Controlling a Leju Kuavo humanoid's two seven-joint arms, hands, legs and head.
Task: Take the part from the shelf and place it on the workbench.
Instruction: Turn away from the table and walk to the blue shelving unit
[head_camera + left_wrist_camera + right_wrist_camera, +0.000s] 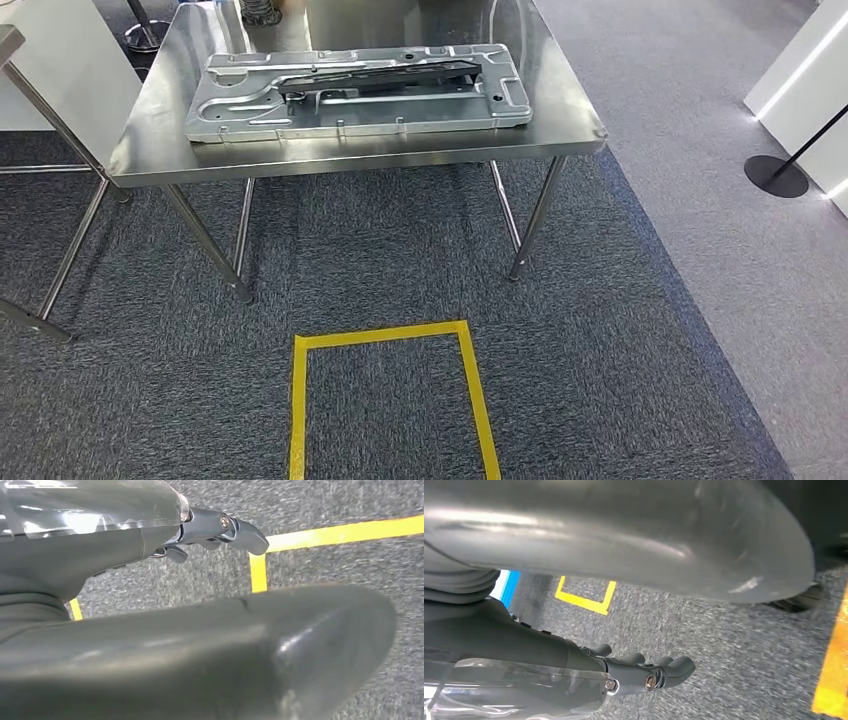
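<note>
**Part lying on workbench, both hands held low over carpet**

A large flat silver stamped-metal panel, with a dark elongated bracket along its upper middle, is seen lying flat on the stainless-steel workbench. It rests lengthwise across the tabletop, near the front edge, and nothing is touching it. A second steel-legged table stands just beside the bench on the left (only its corner and legs are caught).

On the dark grey carpet in front of the bench, a rectangle of yellow tape is marked out, its near side cut off in the head view. Lighter grey flooring runs along the right, where a black round stanchion base stands near a white wall panel.

The left hand is seen from its wrist camera above the carpet and yellow tape lines; its dark fingers are open, and nothing is held in them. The right hand is seen likewise above carpet, with another yellow tape corner well beyond it; its fingers are open side by side, holding nothing.
</note>
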